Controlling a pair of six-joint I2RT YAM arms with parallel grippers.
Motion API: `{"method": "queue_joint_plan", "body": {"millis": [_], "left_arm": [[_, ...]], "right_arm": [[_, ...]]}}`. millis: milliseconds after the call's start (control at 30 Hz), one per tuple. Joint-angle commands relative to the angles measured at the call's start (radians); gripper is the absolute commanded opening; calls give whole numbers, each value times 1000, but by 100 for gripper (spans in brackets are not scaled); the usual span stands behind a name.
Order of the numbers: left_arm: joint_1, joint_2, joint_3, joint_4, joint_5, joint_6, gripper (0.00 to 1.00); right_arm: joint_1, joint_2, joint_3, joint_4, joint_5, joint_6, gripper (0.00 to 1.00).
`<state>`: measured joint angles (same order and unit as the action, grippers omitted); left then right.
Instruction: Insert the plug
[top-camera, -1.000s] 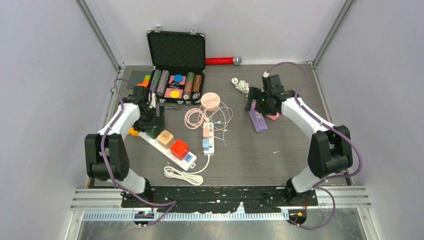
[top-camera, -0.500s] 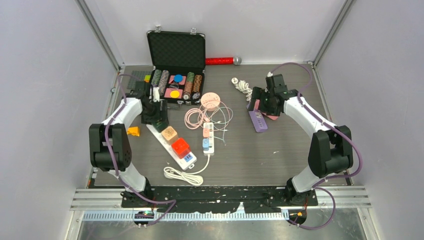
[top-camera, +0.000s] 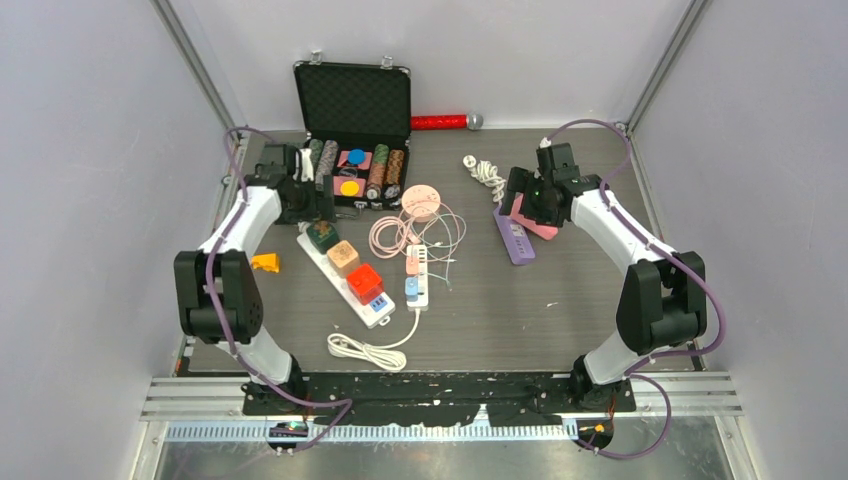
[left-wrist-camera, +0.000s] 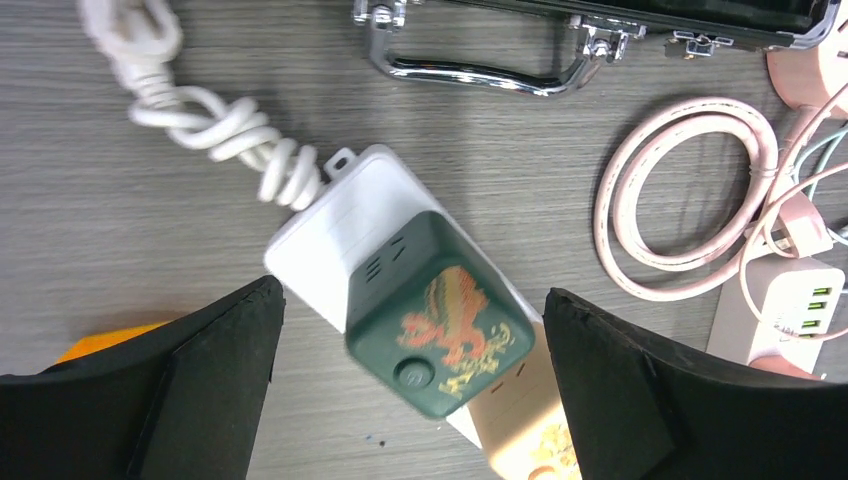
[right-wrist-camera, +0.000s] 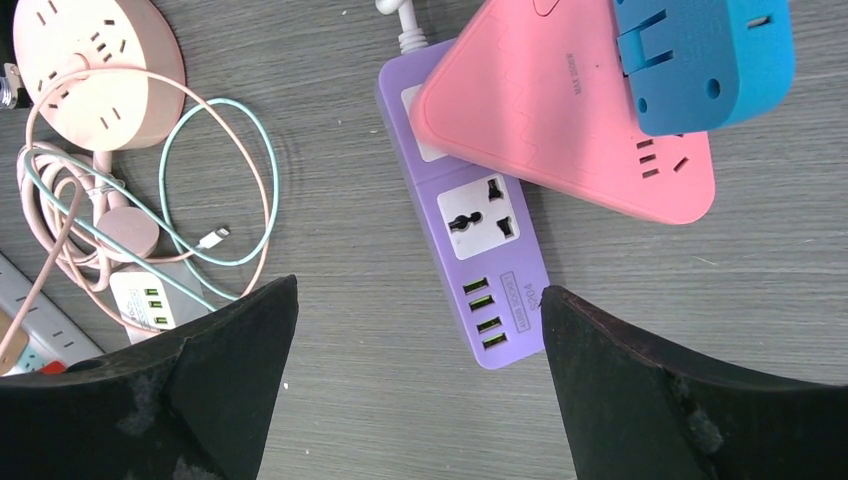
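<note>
The left gripper (left-wrist-camera: 410, 290) hung wide open and empty over the green plug (left-wrist-camera: 435, 315), which sat at the end of the white power strip (left-wrist-camera: 335, 225) looking already seated, so I reckoned only a check press remained, while the right gripper (right-wrist-camera: 420, 290) gaped empty above the purple strip (right-wrist-camera: 470, 250).

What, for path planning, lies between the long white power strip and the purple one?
Top view: a coiled pink cable and a small white socket strip.
</note>
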<state>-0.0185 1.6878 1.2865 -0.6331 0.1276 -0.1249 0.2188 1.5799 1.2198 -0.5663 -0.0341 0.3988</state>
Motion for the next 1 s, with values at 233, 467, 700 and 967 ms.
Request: {"method": "queue_joint_plan", "body": {"millis": [233, 467, 700, 967], "left_arm": [[-3, -426, -93, -5, -181, -51, 100], [-3, -724, -168, -69, -194, -126, 100], [-22, -968, -167, -228, -290, -251, 100], [-61, -1176, -110, -337, -322, -312, 99]], "right_arm": [[-17, -185, 60, -61, 211, 18, 95], [-50, -490, -27, -116, 530, 91, 95], [-57, -836, -63, -204, 755, 90, 95], [-55, -1097, -4, -294, 905, 81, 95]]}}
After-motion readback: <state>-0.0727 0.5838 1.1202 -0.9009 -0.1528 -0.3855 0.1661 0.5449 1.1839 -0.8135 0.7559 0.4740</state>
